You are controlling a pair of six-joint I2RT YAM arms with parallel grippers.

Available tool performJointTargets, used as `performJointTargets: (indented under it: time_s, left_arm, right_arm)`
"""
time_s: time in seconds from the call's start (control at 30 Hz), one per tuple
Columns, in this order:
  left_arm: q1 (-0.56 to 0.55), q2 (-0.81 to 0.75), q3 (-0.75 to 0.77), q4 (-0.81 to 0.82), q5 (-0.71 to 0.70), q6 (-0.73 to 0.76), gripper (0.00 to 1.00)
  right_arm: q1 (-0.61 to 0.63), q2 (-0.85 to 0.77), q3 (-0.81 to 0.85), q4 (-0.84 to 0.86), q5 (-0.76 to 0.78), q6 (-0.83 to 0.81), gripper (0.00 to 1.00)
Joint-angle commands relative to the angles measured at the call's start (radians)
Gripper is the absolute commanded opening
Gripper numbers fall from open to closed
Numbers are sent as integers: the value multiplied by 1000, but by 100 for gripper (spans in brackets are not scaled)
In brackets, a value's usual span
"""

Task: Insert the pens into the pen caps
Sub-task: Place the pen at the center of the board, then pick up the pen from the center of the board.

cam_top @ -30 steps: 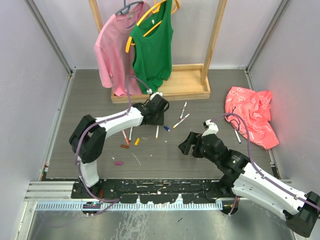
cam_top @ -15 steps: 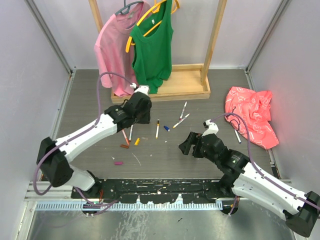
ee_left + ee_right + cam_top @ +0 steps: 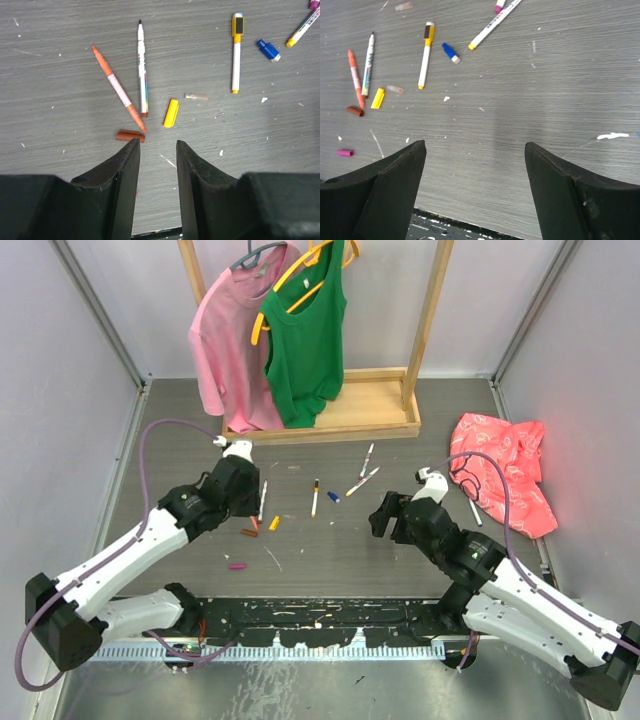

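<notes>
Orange pen [image 3: 118, 89] slants — tip far-left; white pen [image 3: 142, 67] beside points away.

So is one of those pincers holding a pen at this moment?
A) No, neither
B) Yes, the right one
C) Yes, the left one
A: the left pincer and the right pincer both stand open with nothing between their tips, while the pens lie loose on the table.
</notes>
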Motion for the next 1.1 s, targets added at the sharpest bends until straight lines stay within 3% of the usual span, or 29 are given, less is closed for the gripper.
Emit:
performJointTargets:
  time_s: [0.0,0.23,0.4,0.5,0.63,0.8,1.07]
  left_arm:
    - [4,-75,-46,-12,-22,-23,37]
    - [6,-161,-96,-43,-3,8,38]
    - [6,-230,-24,-113,79,88,39]
    - [7,-263,40,-195,56,149,41]
    - [6,-319,71,-266,9,201,44]
    - [5,-402,56,-292,31,175,44]
    - [5,-456,26,-283,-44,158,45]
  right_arm:
    - [-2,21,75,-55,144,-3,85]
    - [-2,119,142,-73,183,11,80]
    - [-2,227,201,-71,186,10,79]
    - [-4,281,224,-46,184,-5,79]
    - [-12,360,268,-8,129,-48,77]
    - [-15,495,341,19,36,-80,73]
    - [-15,674,415,81,-60,-77,66]
